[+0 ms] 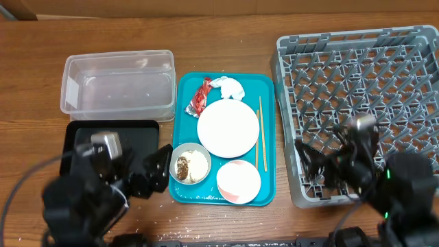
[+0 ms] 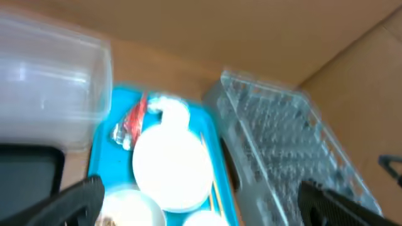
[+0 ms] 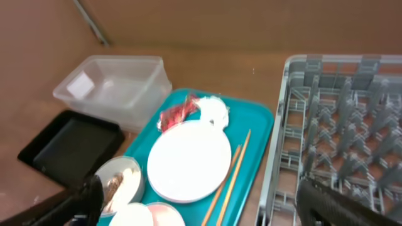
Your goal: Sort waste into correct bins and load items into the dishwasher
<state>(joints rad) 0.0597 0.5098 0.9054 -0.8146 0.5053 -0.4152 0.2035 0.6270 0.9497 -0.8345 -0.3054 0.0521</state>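
On the teal tray [image 1: 267, 137] lie a red snack wrapper [image 1: 199, 97], a crumpled white tissue [image 1: 230, 88], a large white plate [image 1: 228, 128], a pale pink plate [image 1: 239, 181], a bowl with rice and brown bits [image 1: 189, 165], and wooden chopsticks [image 1: 260, 130]. The clear tub [image 1: 118, 92] and black tray [image 1: 137, 134] stand at left, the grey dish rack [image 1: 363, 89] at right. My left gripper [image 1: 156, 173] is open and empty beside the bowl. My right gripper [image 1: 317, 168] is open and empty over the rack's front left corner. The right wrist view shows the plate [image 3: 188, 160] and chopsticks [image 3: 233, 169].
The wooden table [image 1: 226, 41] runs around everything. A cardboard wall stands behind it in the wrist views [image 3: 251, 25]. White specks lie on the table near the front edge [image 1: 171, 233]. No cup shows.
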